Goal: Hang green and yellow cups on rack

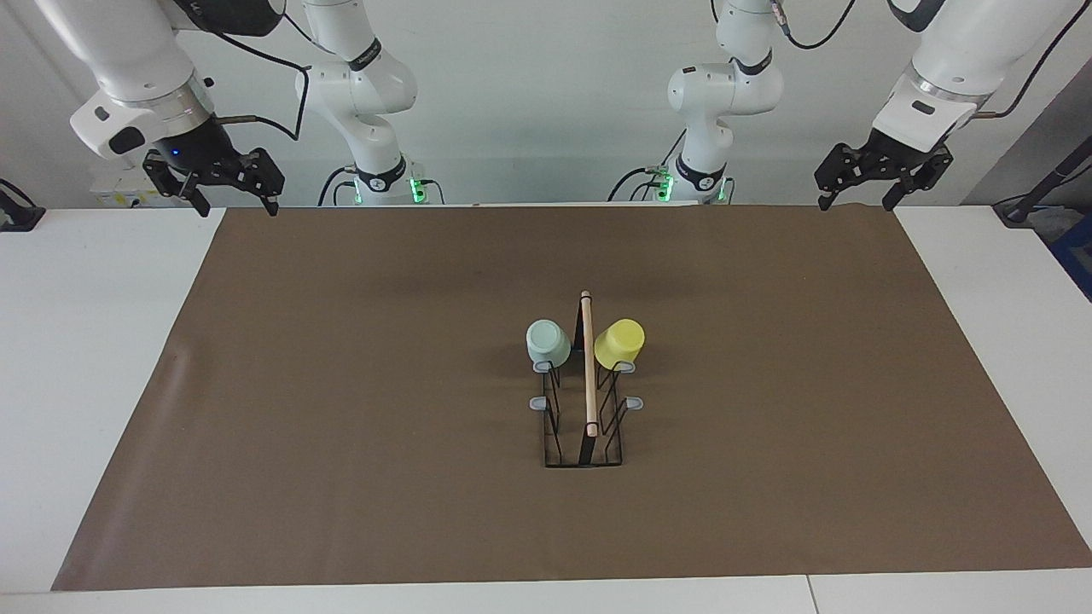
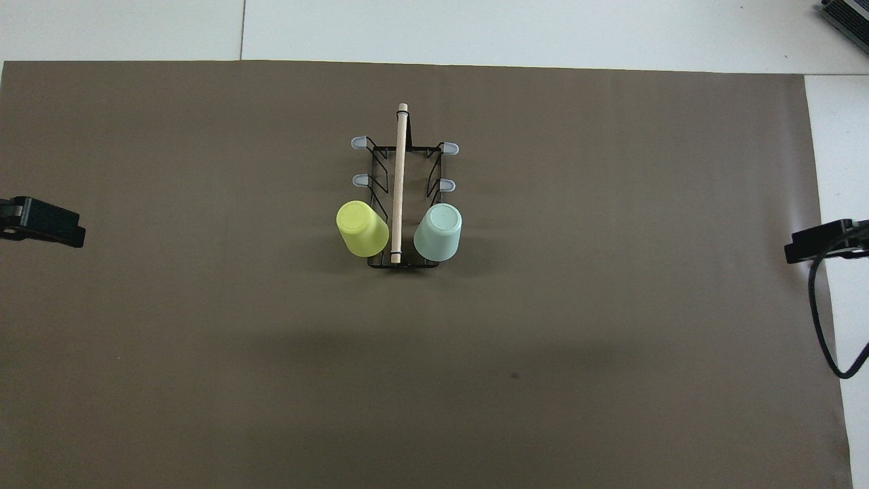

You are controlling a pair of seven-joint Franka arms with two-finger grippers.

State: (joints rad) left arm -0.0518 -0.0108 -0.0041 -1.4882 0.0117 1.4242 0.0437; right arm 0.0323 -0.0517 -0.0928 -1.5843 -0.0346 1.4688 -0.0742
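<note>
A big brown mat (image 1: 341, 409) covers most of a white table (image 1: 85, 341), and a plain pale wall fills the top of the facing view. A little past the middle of the mat, in both views, stands the rack (image 1: 585, 426), a thin black wire stand with a light wooden rod (image 1: 588, 362) running along its top. The green cup (image 1: 547, 343) hangs upside down on a peg at the end of the rack closest to the robots, on the side toward the right arm's end of the table. The yellow cup (image 1: 620, 343) hangs upside down the same way on the peg just across the rod, on the side toward the left arm's end. The two cups sit side by side with only the rod between them (each one tips outward a little). Four grey-tipped pegs (image 1: 538, 402) on the rack are bare. The left gripper (image 1: 856, 199) hangs in the air at the upper right of the facing view, over the mat's corner, with its fingers spread apart and nothing in them. The right gripper (image 1: 236, 205) hangs in the air at the upper left of that view, over the mat's other corner by the robots, and its fingers are spread apart and hold nothing too. In the overhead view only dark bits of the grippers peek in at the two side edges.
</note>
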